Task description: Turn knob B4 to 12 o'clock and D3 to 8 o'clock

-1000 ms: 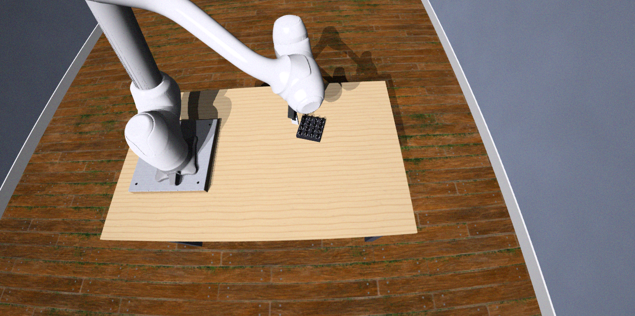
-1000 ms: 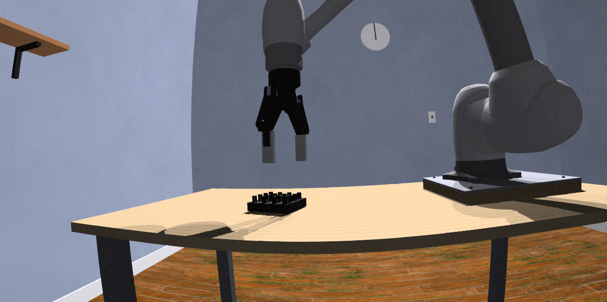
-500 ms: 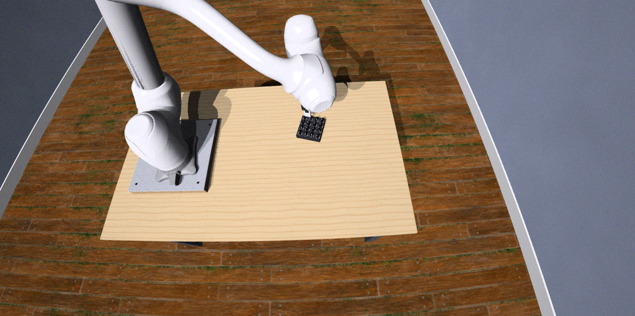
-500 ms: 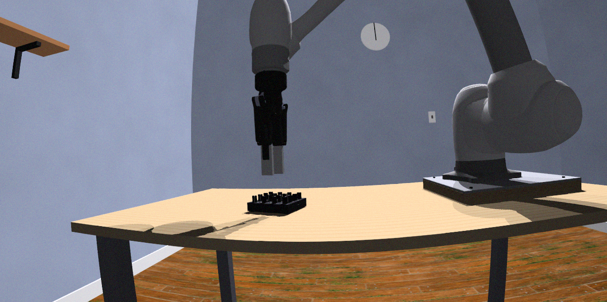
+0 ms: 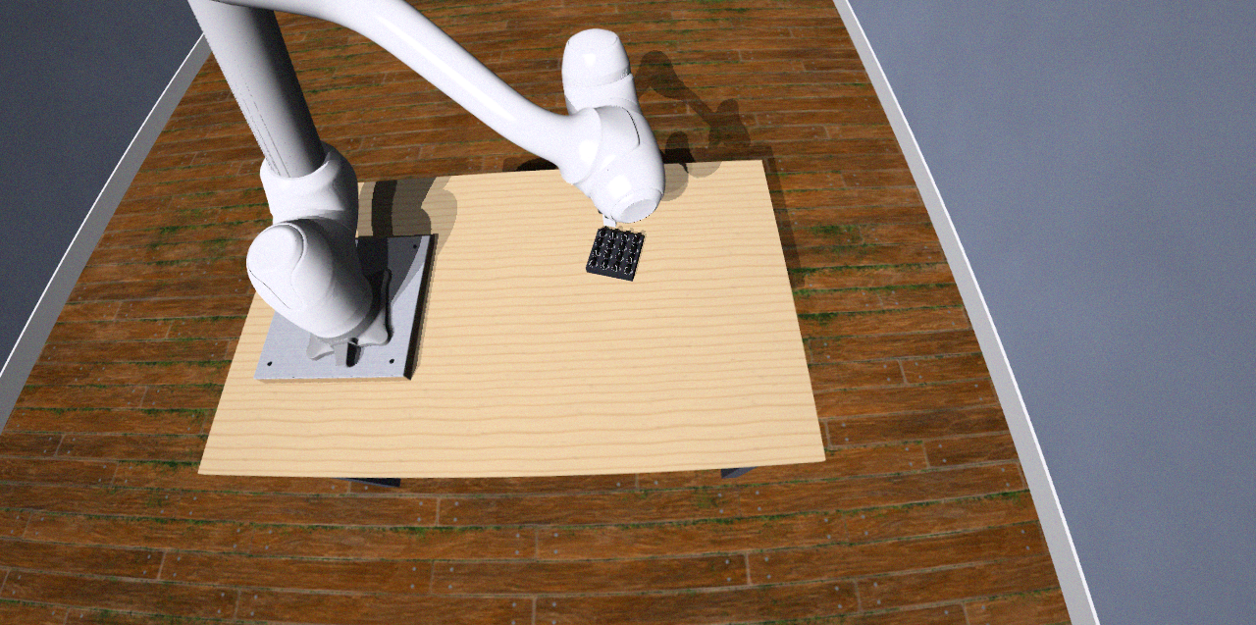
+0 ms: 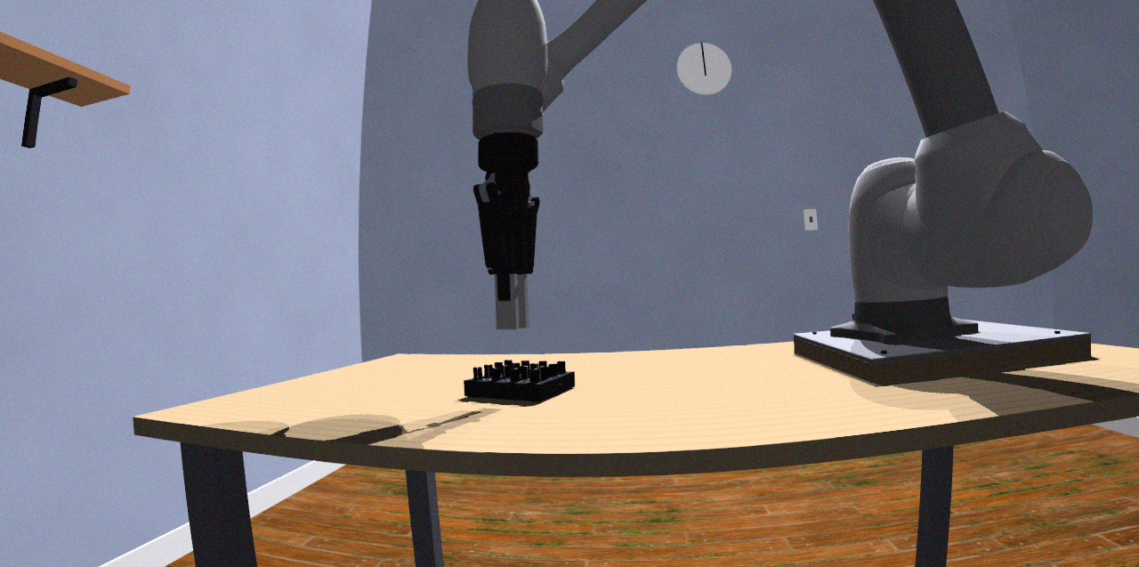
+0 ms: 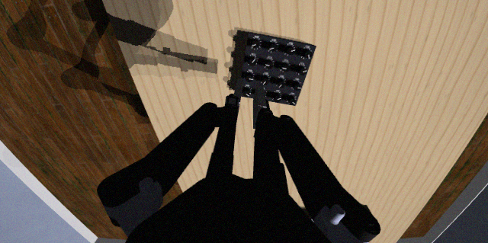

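The black knob box [image 5: 615, 253] stands on the wooden table, right of the middle toward the far edge. It also shows in the side view [image 6: 519, 380] and in the wrist view [image 7: 272, 68], with several small knobs bearing white lines; the names are too small to read. My gripper [image 6: 510, 316] hangs pointing straight down, well above the box and apart from it. Its fingers are drawn almost together with only a narrow gap and nothing between them. In the wrist view the fingertips overlap the box's near left corner. From above, the wrist hides most of the gripper [image 5: 607, 223].
The arm's grey base plate [image 5: 346, 309] is bolted at the table's left side, also seen in the side view [image 6: 940, 344]. The table's far edge lies close behind the box. A wall shelf [image 6: 47, 77] hangs far off at the left.
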You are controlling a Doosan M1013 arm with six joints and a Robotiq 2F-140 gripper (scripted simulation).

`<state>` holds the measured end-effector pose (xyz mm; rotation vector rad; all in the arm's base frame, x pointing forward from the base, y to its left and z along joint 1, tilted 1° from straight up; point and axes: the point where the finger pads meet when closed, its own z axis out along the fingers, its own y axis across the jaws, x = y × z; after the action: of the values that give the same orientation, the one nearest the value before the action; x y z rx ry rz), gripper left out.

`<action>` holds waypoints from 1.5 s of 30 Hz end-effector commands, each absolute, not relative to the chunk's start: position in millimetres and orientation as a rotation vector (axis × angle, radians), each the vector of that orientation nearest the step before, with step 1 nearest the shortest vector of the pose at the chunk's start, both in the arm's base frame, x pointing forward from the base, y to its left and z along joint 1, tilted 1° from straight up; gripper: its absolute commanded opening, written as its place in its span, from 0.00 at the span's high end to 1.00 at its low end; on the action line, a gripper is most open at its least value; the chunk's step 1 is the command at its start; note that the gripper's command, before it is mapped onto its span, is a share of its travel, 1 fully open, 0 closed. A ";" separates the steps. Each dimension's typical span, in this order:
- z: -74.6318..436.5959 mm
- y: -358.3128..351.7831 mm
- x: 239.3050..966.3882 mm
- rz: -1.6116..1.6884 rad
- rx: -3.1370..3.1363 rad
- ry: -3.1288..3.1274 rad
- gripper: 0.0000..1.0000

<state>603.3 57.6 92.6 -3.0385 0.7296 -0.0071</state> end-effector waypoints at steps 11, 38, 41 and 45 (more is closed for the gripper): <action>92.5 57.5 603.3 -0.007 -3.038 0.730 0.88; 72.9 57.8 603.5 -0.007 -3.038 0.730 0.88; 68.8 57.9 603.6 -0.007 -3.038 0.730 0.88; 63.5 58.0 603.6 -0.007 -3.038 0.730 0.88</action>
<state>603.6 58.0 66.1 -3.0385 0.7296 -0.0070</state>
